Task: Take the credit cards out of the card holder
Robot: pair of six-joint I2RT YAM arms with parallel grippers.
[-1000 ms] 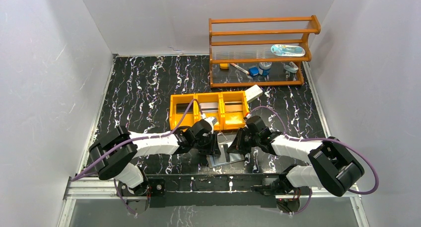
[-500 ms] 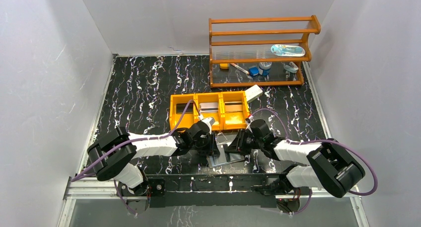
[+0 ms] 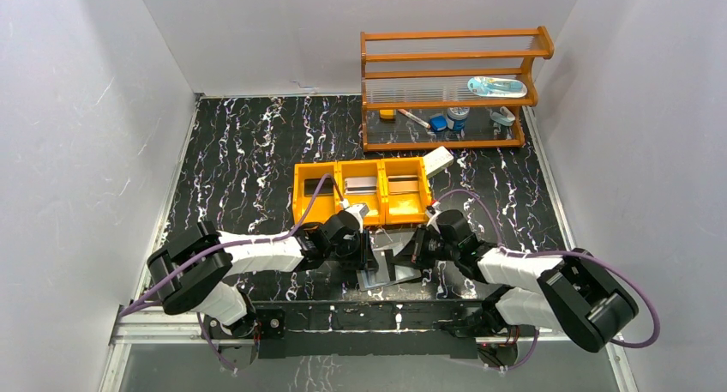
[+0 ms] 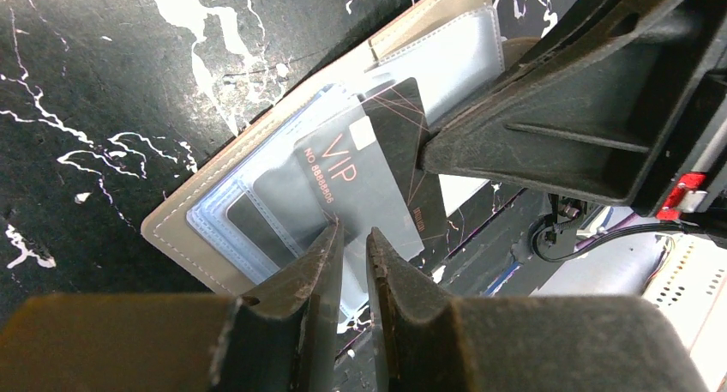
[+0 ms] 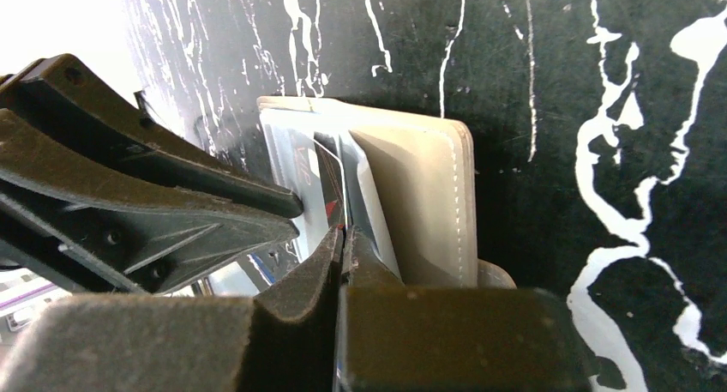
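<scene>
The card holder (image 3: 396,274) lies open near the table's front edge, with a tan outside (image 4: 197,229) and pale blue-grey pockets. A dark card (image 4: 399,122) with VIP lettering sticks partly out of a clear pocket. My left gripper (image 3: 371,256) is at the holder's left side, its fingers (image 4: 353,238) nearly closed on the pocket's pale edge. My right gripper (image 3: 408,256) is shut (image 5: 345,238) on the dark card's thin edge (image 5: 330,186), beside the raised holder flap (image 5: 429,203). A dark card (image 3: 312,187), a silvery one (image 3: 362,185) and a brownish one (image 3: 405,185) lie in the orange tray.
The orange three-compartment tray (image 3: 300,210) stands just behind both grippers. A white box (image 3: 438,159) leans at its right end. A wooden shelf (image 3: 446,92) with small items stands at the back right. White walls close in the sides.
The right arm's forearm has swung slightly lower and to the right. Both grippers stay at the card holder, which has barely moved.
</scene>
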